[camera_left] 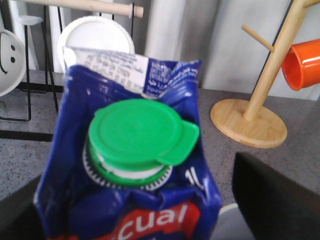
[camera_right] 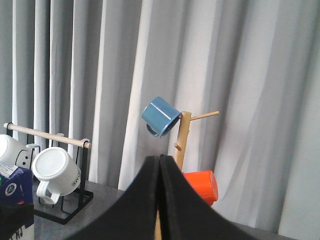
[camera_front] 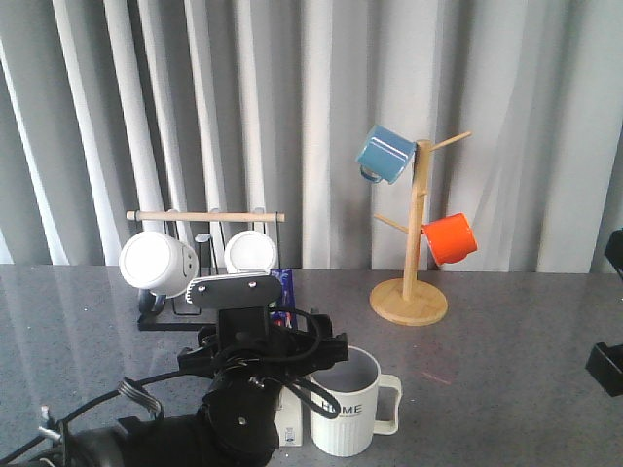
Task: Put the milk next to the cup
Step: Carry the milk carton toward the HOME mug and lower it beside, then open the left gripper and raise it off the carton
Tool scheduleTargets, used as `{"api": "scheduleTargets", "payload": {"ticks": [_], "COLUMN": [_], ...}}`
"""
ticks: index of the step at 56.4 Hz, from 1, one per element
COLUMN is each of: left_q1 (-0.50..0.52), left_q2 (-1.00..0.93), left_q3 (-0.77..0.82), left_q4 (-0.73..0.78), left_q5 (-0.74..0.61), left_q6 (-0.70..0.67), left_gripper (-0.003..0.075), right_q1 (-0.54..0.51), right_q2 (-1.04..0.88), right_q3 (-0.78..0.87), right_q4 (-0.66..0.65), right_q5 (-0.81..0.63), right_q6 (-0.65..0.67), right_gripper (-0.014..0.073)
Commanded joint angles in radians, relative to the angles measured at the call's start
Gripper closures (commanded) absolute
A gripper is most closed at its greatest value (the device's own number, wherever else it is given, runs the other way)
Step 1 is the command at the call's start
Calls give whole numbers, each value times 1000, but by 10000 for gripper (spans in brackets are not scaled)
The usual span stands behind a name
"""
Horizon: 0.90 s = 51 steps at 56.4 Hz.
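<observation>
Ribbed HOME cup [camera_front: 348, 409] bottom centre, black left arm [camera_front: 243, 389] crowding its left side, blue milk carton [camera_front: 283, 292] peeking behind.

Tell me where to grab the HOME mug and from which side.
Grip the HOME mug by its rim wall on the side toward the wooden mug tree, coming from above. It stands upright and open-topped, with the handle on that side, while the left pincer and milk carton crowd the other side.
</observation>
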Motion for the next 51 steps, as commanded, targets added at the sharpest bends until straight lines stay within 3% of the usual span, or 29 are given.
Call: {"api": "scheduleTargets", "payload": {"ticks": [1,10,17,22,29,45,51], "left_q1": [-5,-5,-5,-5,-5,-5,-17], "left_q2": [-79,-156,-260,-328,-393,-436,-437], "left_q3": [-23,-23,-23,-23,-23,-23,-53], "left_q4": [21,24,62,95,95,90,126], "left_q5": [-15,-11,-8,13,48,67,91], "left_q6": [58,86,85,85,104,106,-13], "left_gripper": [-13,10,95,263,727,728,728], "right_q1": [-5,-5,-5,-5,-5,-5,-5], "right_q2": [-5,-5,-5,-5,-5,-5,-5], "right_q3": [-29,-29,-29,-29,-29,-29,-29], "right_q4": [-3,-3,-3,-3,-3,-3,-3], "right_q5": [-69,-69,-69,-69,-69,-70,-70], "right_q6": [3,3,3,3,3,3,3], "right_gripper": [602,602,602,602,602,602,602]}}
